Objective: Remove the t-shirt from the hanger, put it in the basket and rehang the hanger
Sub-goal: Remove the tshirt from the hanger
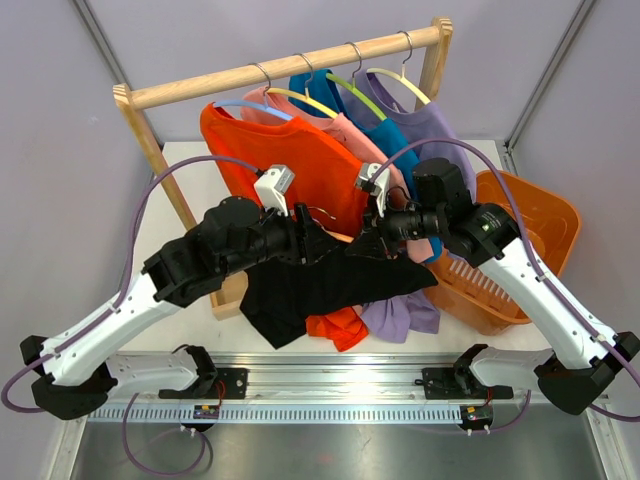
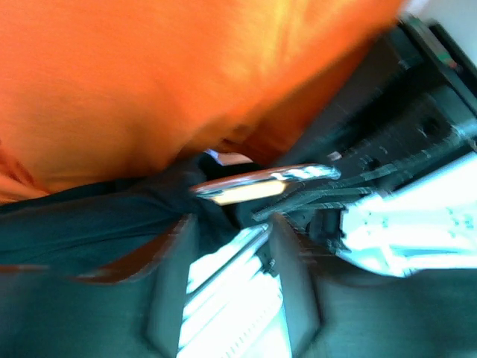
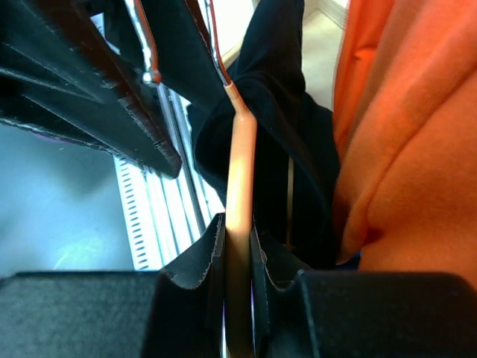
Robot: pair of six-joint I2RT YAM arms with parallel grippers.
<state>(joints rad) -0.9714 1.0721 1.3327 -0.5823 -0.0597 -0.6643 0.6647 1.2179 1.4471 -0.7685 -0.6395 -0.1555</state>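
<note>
A white table (image 1: 180, 165) stood inside pale grey walls, with a wooden rack (image 1: 290, 65) of bright shirts at the back. In front of the rack the two arms met over the black t-shirt (image 1: 300, 285), which hung bunched between them, its hem drooping towards the near edge of the table.

The right gripper (image 3: 238, 239) was clamped tight on the hanger (image 3: 240, 186), pinching its thin peach-coloured arm. The black cloth hung behind and beside that arm. The left gripper (image 2: 231, 222) had its jaws parted with nothing between them. The wire hook (image 2: 261, 179) lay just past its fingertips, and dark fabric lay against one finger.

The main risks looked to be these:
- **Wrong catch:** if the left jaws closed where they were, they could catch the wire hook instead of the cloth, and a pull would then drag the hanger against the right arm's hold.
- **Hanger pivoting:** the pinch on so thin an arm might let the hanger swing, so the neckline would catch on a shoulder.
- **Snagging a neighbour:** the orange shirt (image 2: 149, 82) pressed close beside the left gripper — a careless grab could take it too.
</note>
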